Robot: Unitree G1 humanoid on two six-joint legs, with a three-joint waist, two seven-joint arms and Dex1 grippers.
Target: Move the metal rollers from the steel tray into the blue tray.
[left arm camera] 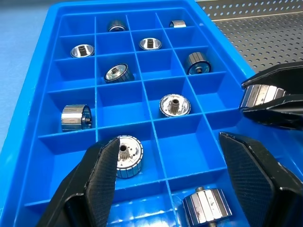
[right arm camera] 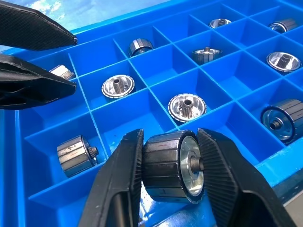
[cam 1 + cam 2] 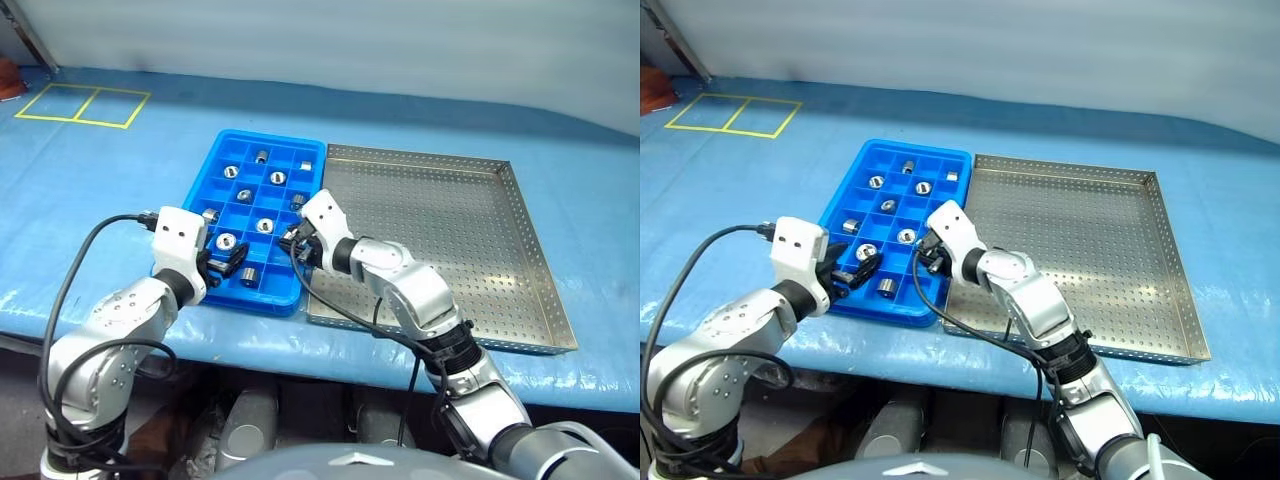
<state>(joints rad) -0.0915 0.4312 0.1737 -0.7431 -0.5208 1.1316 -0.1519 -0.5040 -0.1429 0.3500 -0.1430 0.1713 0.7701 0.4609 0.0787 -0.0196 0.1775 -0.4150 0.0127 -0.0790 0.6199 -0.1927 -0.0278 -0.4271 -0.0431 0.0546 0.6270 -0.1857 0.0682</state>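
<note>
The blue tray point(image 3: 205, 172) lies left of the steel tray point(image 3: 450, 230), whose perforated floor is bare. Several metal rollers point(image 1: 174, 105) rest in the blue tray's compartments. My right gripper point(image 2: 170, 165) is shut on one metal roller point(image 2: 165, 168), held just above a compartment at the blue tray's near right edge point(image 3: 296, 240). My left gripper point(image 1: 169, 140) stands open over the near left compartments, a roller point(image 1: 127, 156) below it by one finger. In the left wrist view the right gripper's held roller point(image 1: 259, 96) shows at the tray's side.
Both trays sit on a blue-covered table point(image 3: 120, 200) near its front edge. Yellow tape squares point(image 3: 80, 103) mark the far left. Black cables point(image 3: 330, 310) trail from both wrists. The two grippers are close together over the tray's near end.
</note>
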